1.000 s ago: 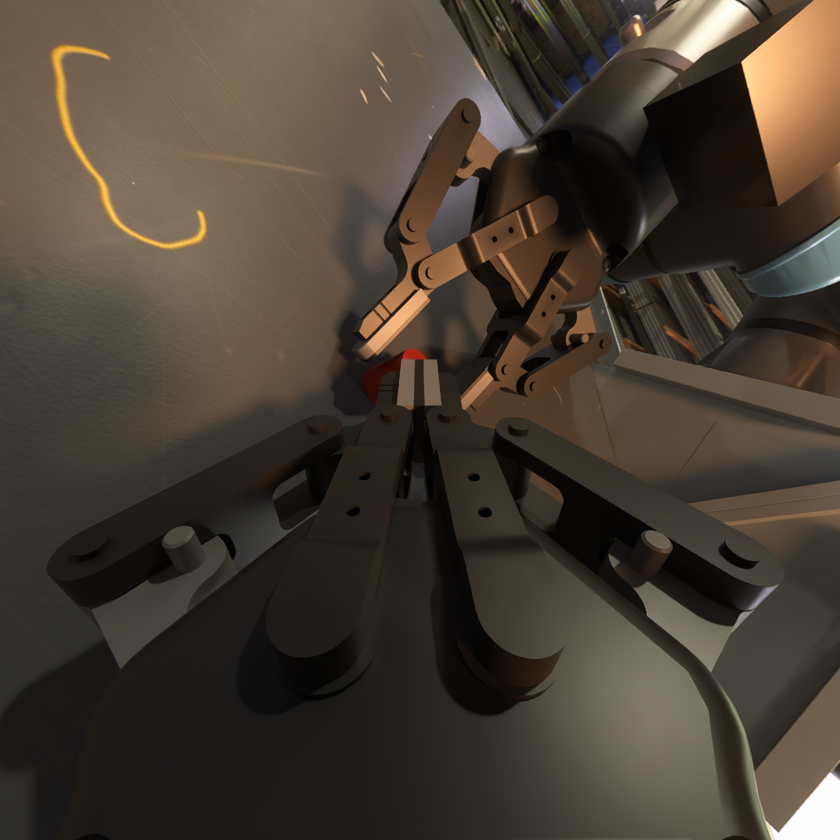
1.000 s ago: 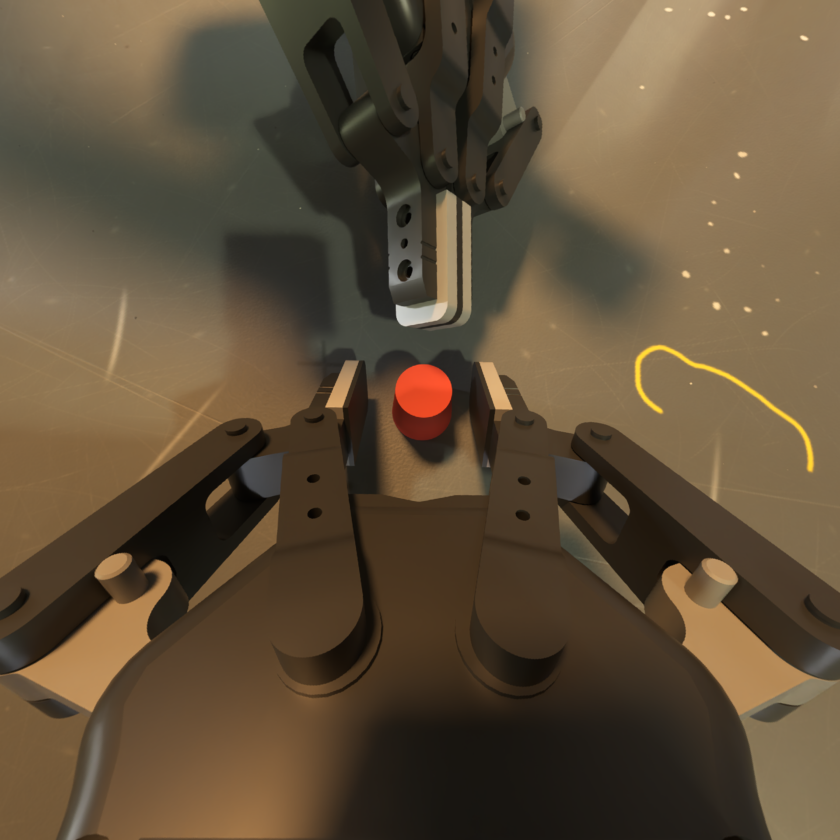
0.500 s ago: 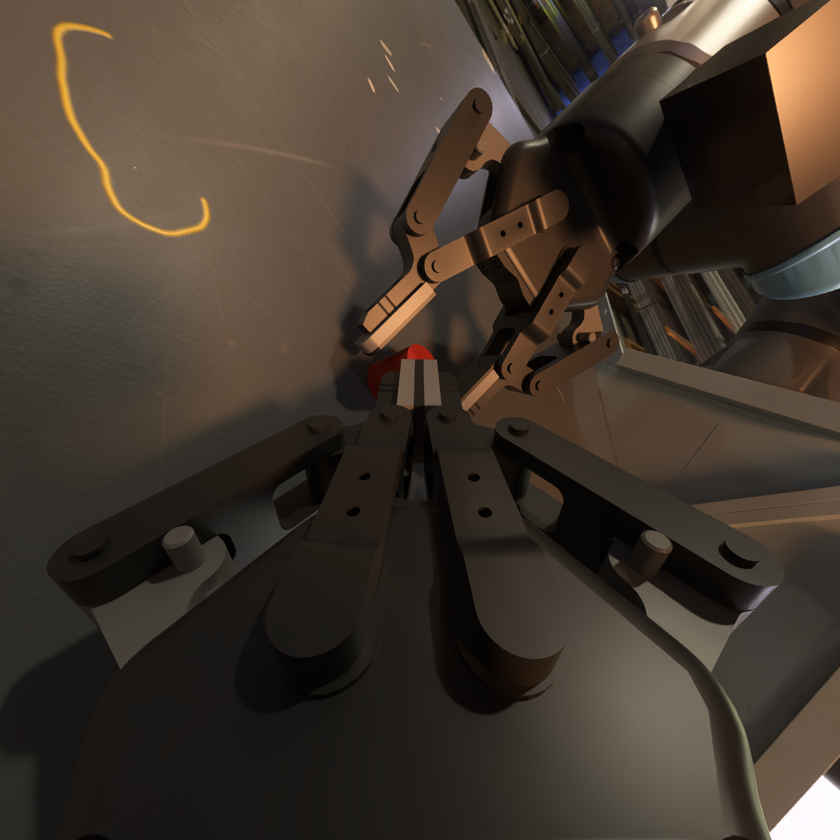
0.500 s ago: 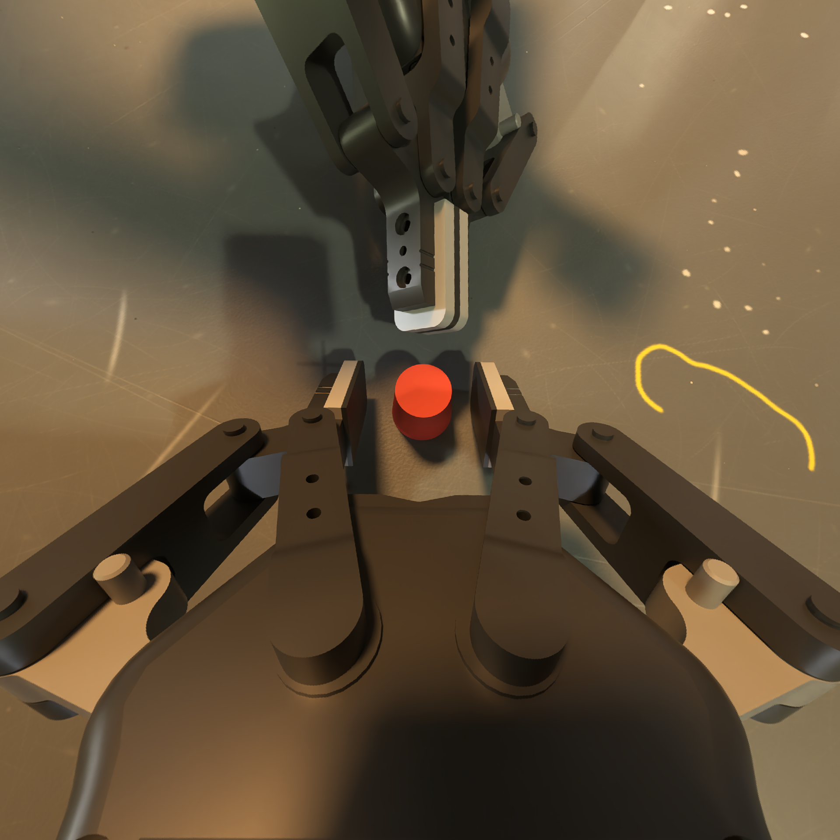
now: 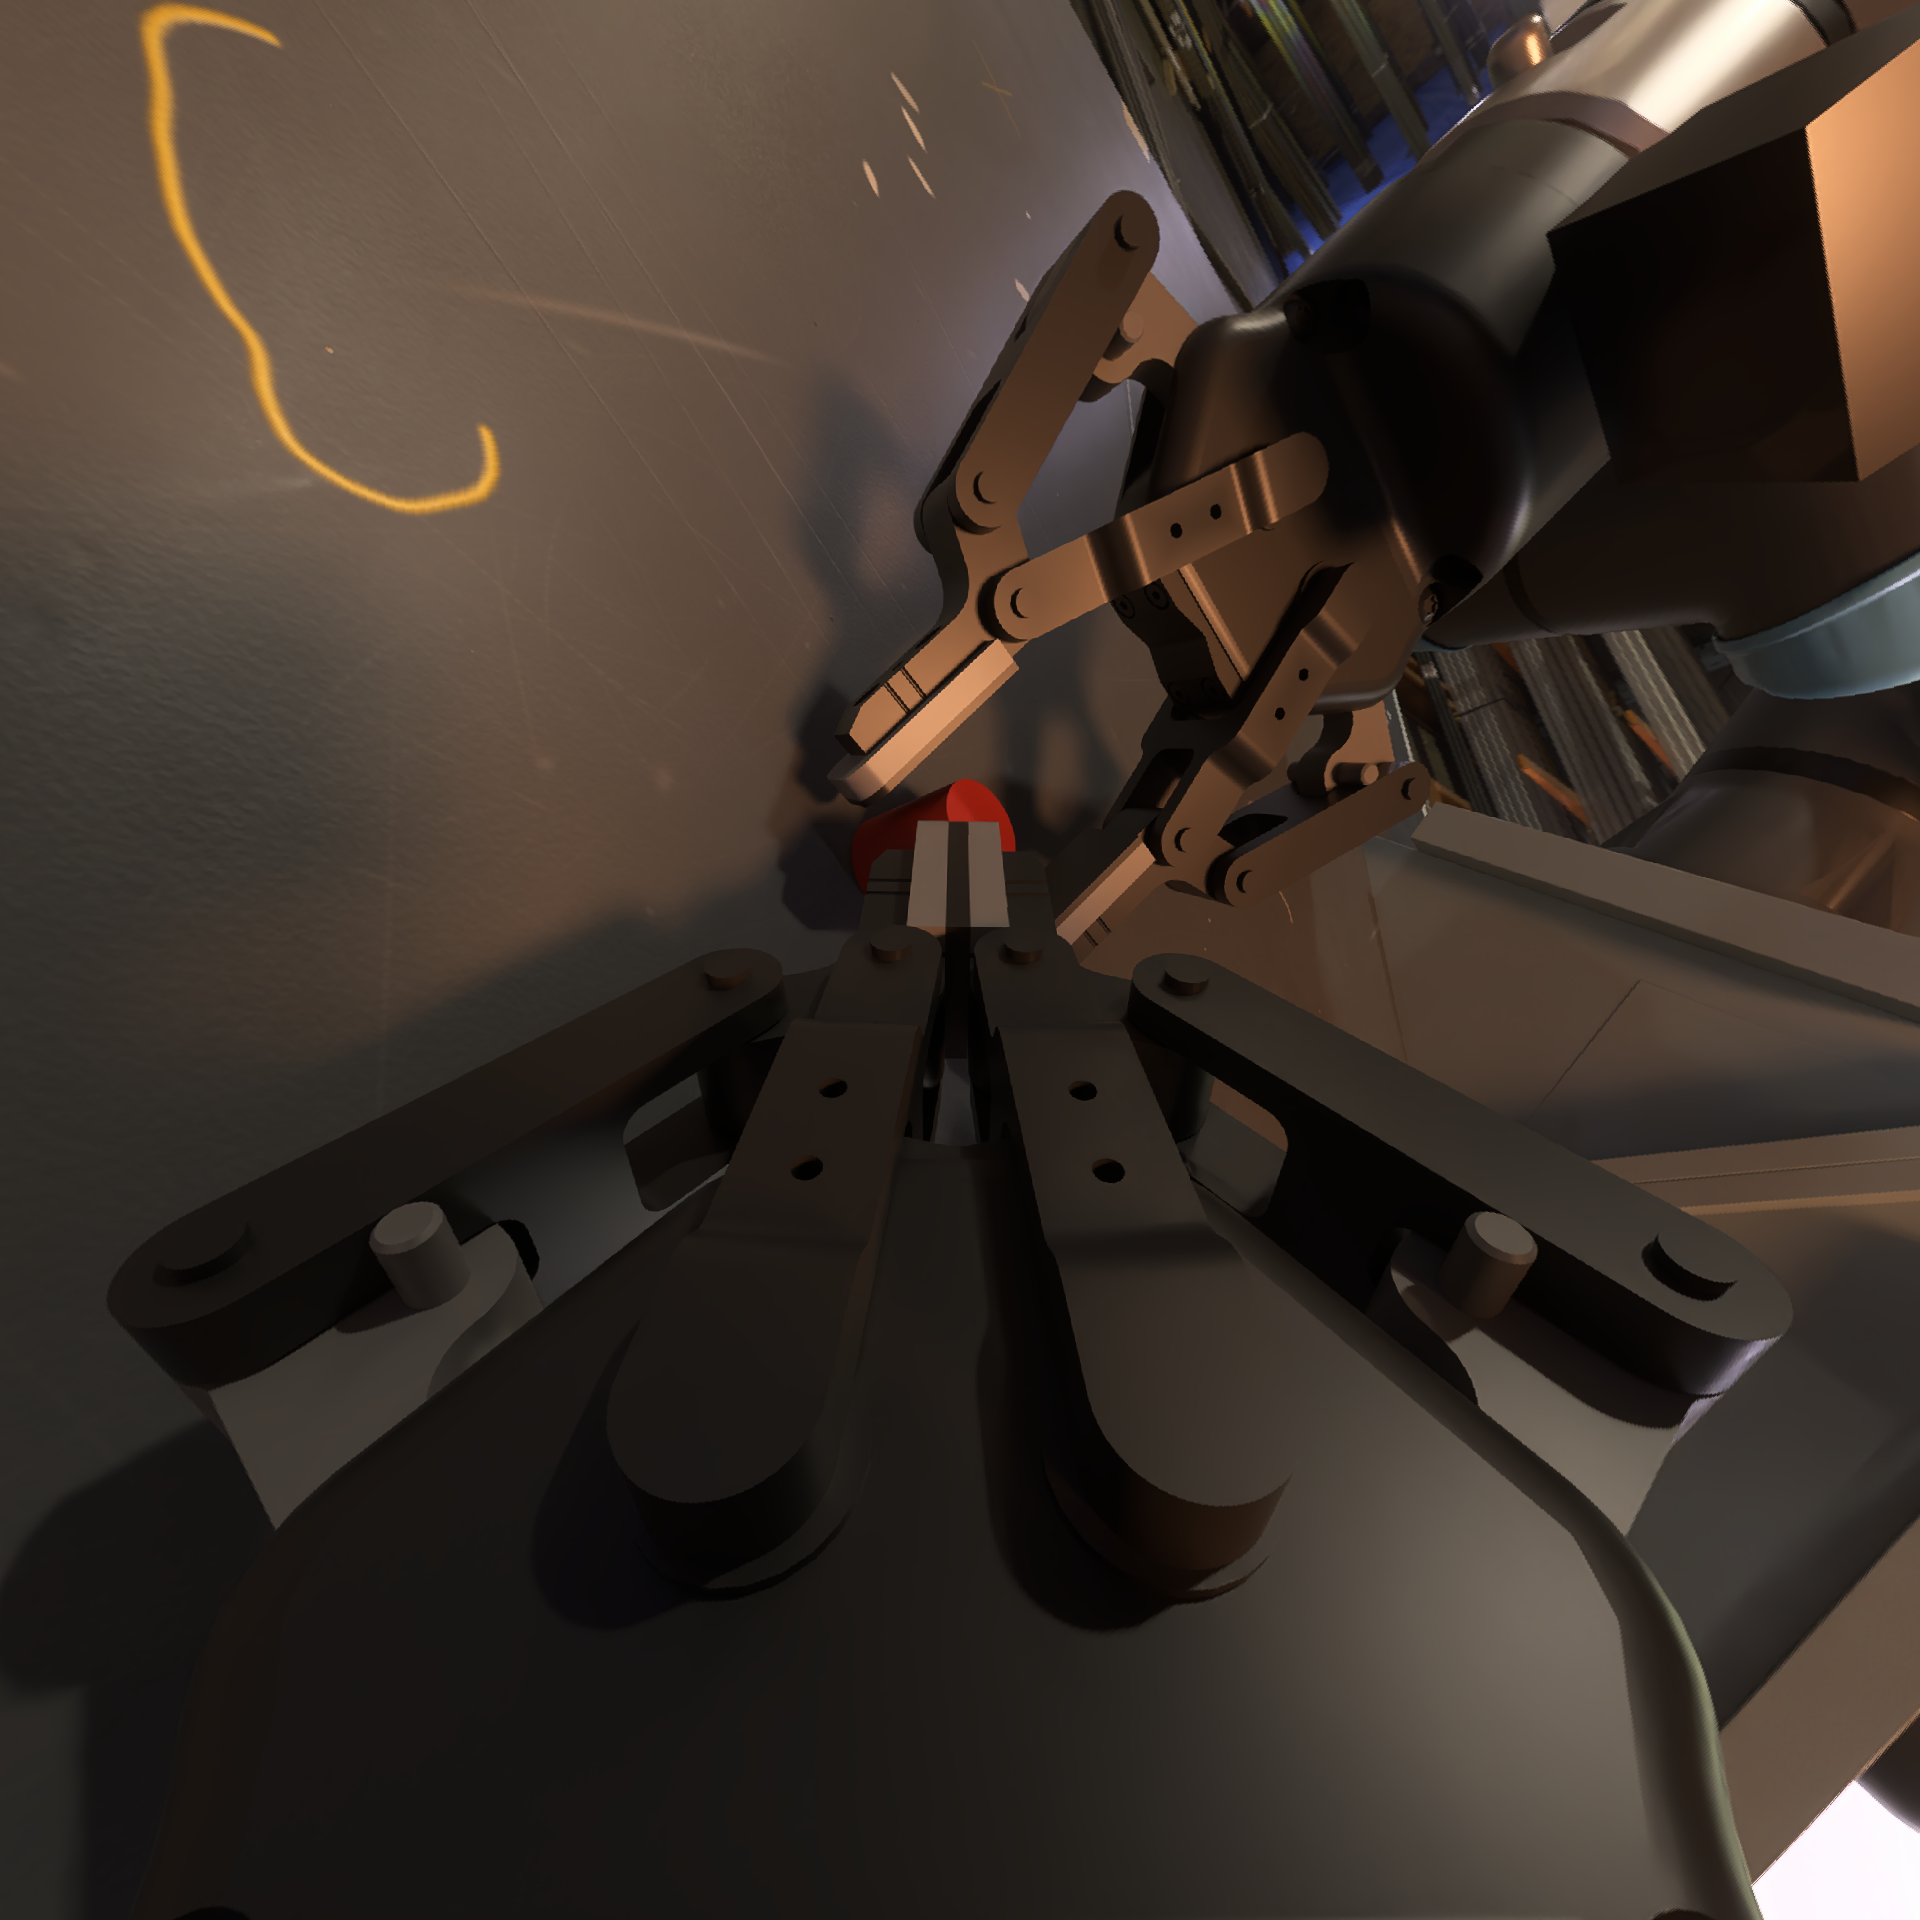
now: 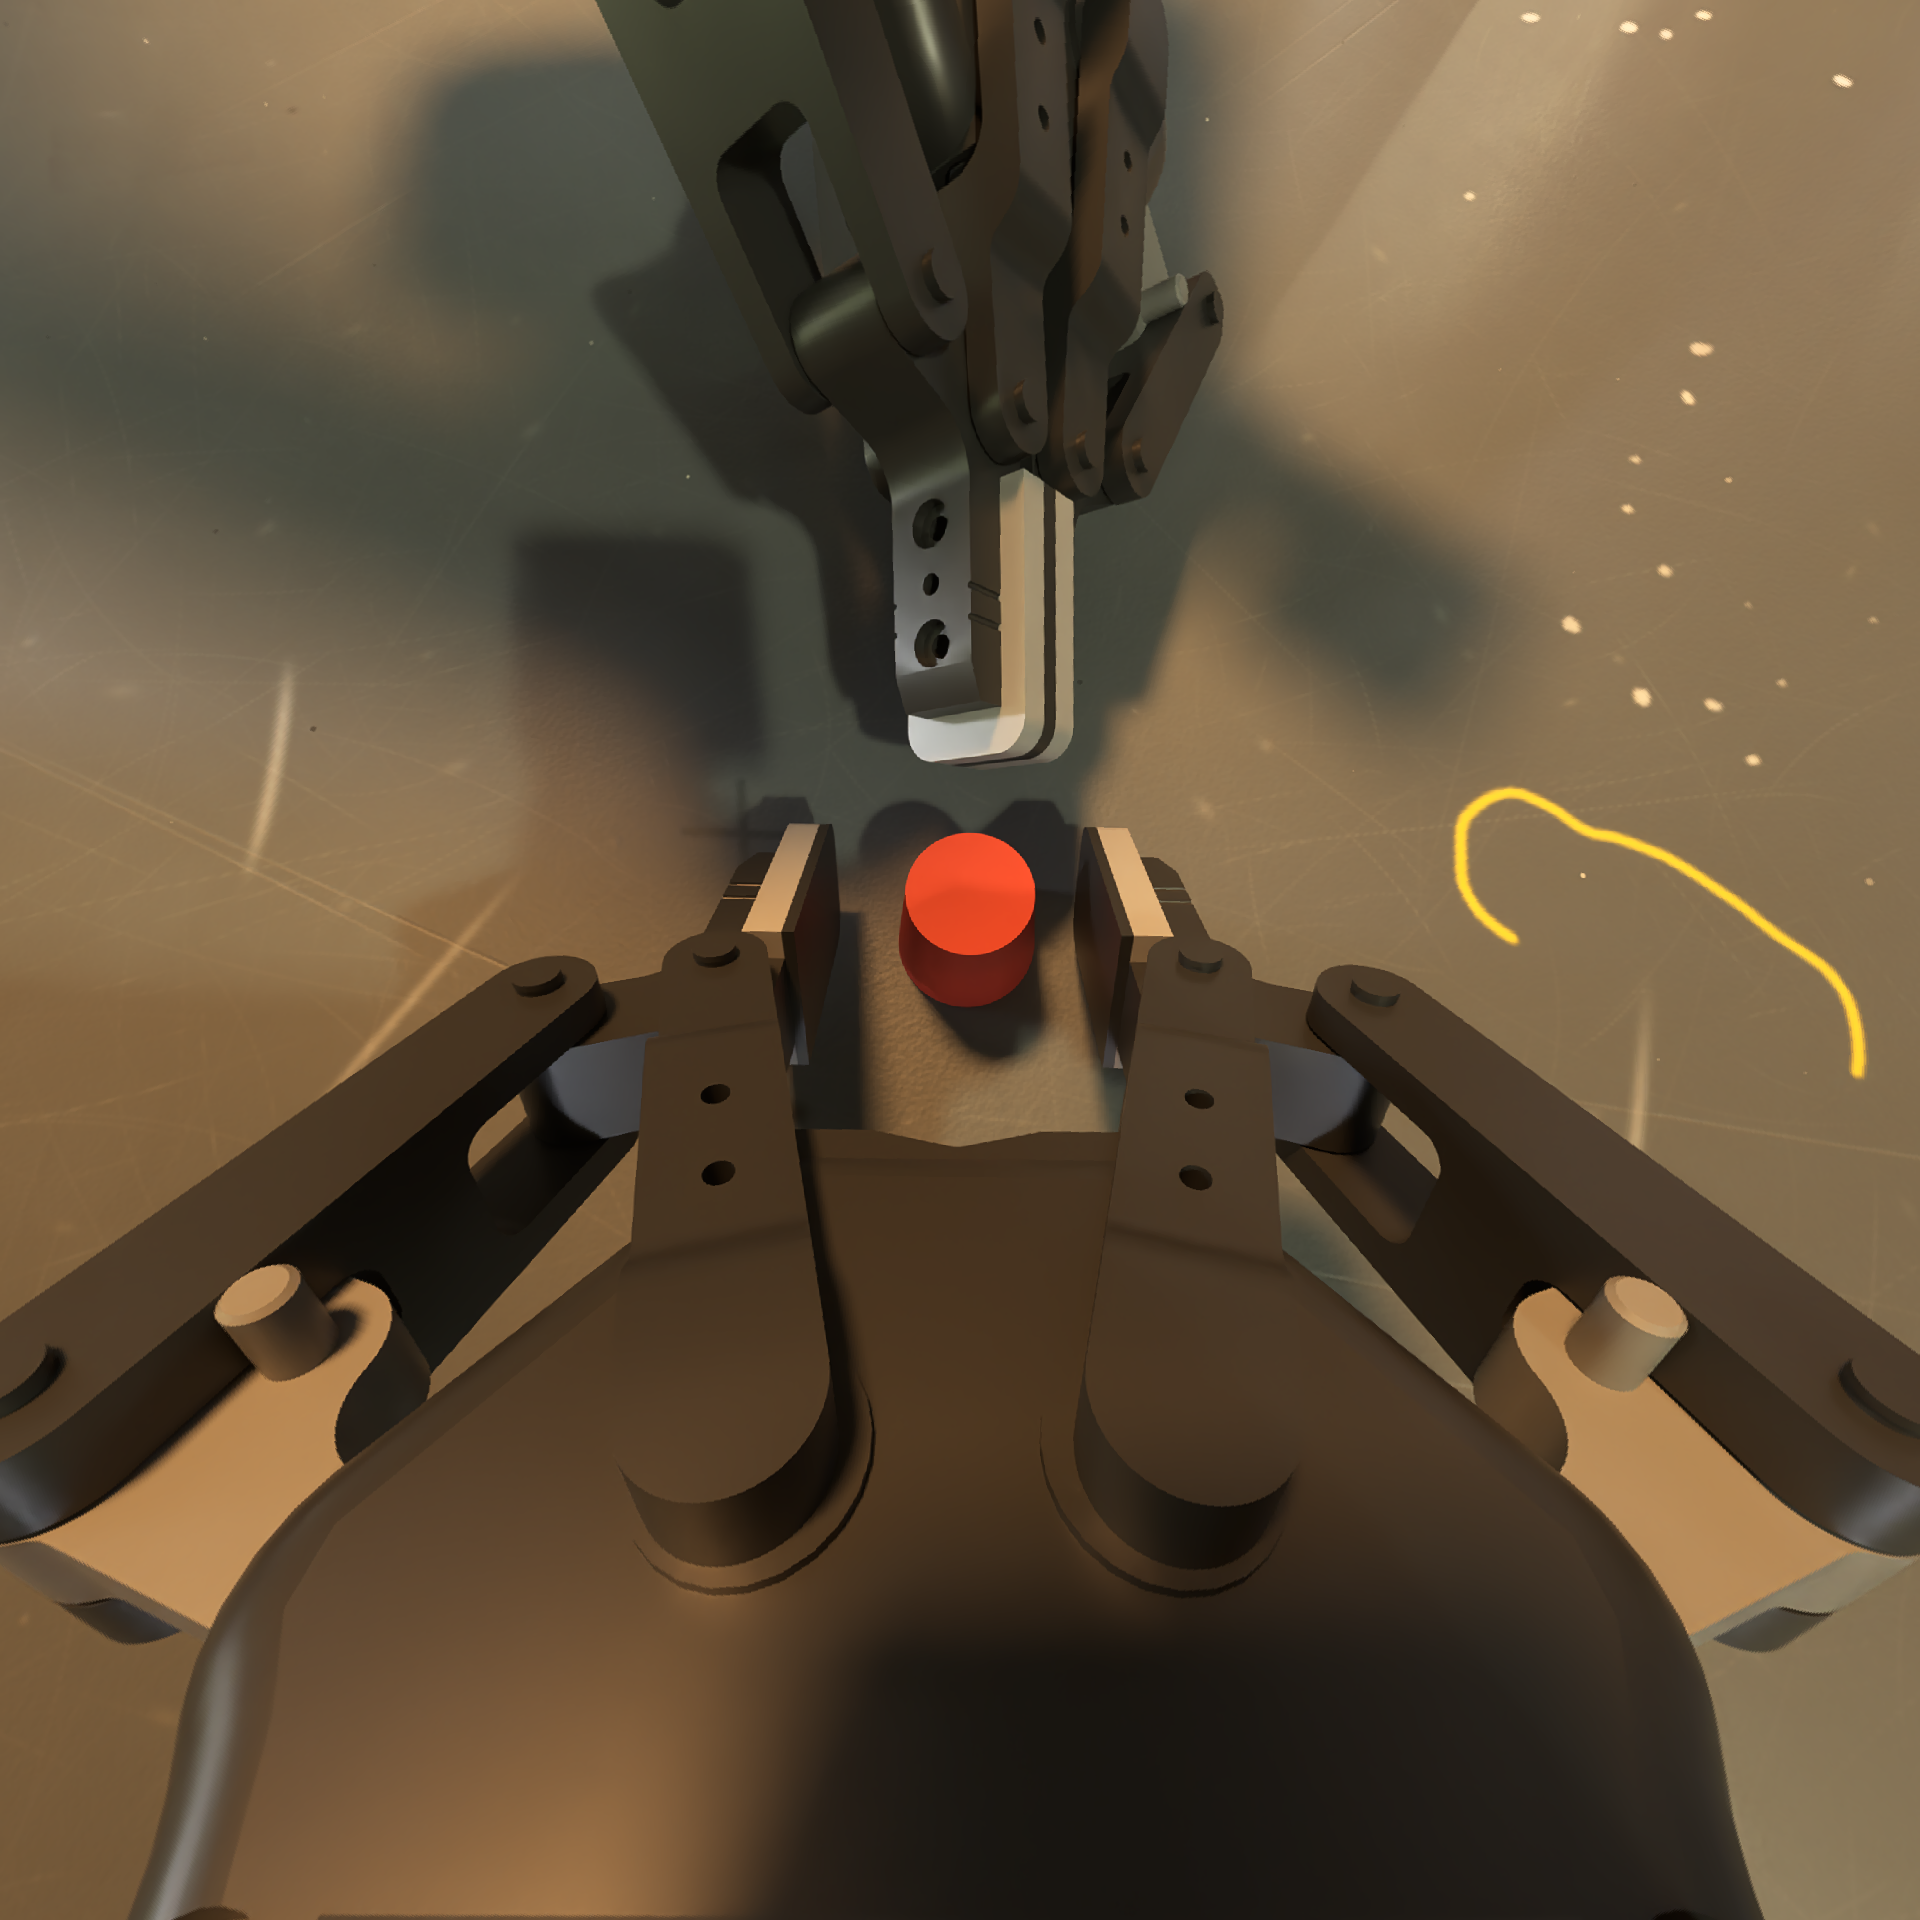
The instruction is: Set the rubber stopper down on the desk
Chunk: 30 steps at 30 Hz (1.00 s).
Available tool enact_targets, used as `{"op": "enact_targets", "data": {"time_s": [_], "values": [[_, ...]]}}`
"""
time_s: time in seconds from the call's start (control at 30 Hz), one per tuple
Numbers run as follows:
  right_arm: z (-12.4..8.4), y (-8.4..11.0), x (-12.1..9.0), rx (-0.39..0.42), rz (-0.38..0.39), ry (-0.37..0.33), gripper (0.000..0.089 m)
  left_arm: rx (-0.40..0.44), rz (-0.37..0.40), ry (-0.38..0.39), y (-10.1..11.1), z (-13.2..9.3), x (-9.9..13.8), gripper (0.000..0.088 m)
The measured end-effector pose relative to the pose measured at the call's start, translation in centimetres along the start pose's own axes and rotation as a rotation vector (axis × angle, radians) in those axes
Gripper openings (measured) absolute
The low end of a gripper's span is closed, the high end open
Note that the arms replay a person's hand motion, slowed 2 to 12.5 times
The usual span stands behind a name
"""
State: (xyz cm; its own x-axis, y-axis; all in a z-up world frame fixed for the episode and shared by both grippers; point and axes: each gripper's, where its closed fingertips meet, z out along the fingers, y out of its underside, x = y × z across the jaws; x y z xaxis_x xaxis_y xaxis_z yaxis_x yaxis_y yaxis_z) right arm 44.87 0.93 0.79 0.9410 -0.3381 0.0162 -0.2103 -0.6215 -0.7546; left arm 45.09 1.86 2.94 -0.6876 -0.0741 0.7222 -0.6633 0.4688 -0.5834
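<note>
The red rubber stopper (image 6: pixel 968 914) stands upright on the desk (image 6: pixel 312 831), wide end down. My right gripper (image 6: pixel 958 862) is open. Its fingers (image 6: pixel 795 894) flank the stopper on both sides with a gap on each, not touching it. My left gripper (image 5: pixel 956 873) is shut and empty. In the right wrist view its closed tips (image 6: pixel 992 743) hang just beyond and above the stopper. In the left wrist view only the stopper's top (image 5: pixel 971 805) shows behind my closed fingertips, with the open right gripper (image 5: pixel 987 821) straddling it.
A yellow curved mark (image 6: pixel 1662 904) lies on the desk right of the stopper and also shows in the left wrist view (image 5: pixel 260 364). The right arm's body (image 5: pixel 1558 416) fills the upper right there. A grey panel (image 5: pixel 1558 1039) and shelving (image 5: pixel 1299 104) lie beyond the desk edge.
The left gripper has shifted slightly, so the desk mark and the right gripper sit higher in its view and more of the stopper shows. The right gripper and stopper have not moved.
</note>
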Motion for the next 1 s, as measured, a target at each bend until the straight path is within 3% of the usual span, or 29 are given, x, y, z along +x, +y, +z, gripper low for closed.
{"op": "enact_targets", "data": {"time_s": [1.0], "values": [[0.0,-0.02,-0.04,0.0,0.001,-0.001,0.0415,-0.011,-0.017,-0.004,0.13,0.11,-0.17,0.0]]}}
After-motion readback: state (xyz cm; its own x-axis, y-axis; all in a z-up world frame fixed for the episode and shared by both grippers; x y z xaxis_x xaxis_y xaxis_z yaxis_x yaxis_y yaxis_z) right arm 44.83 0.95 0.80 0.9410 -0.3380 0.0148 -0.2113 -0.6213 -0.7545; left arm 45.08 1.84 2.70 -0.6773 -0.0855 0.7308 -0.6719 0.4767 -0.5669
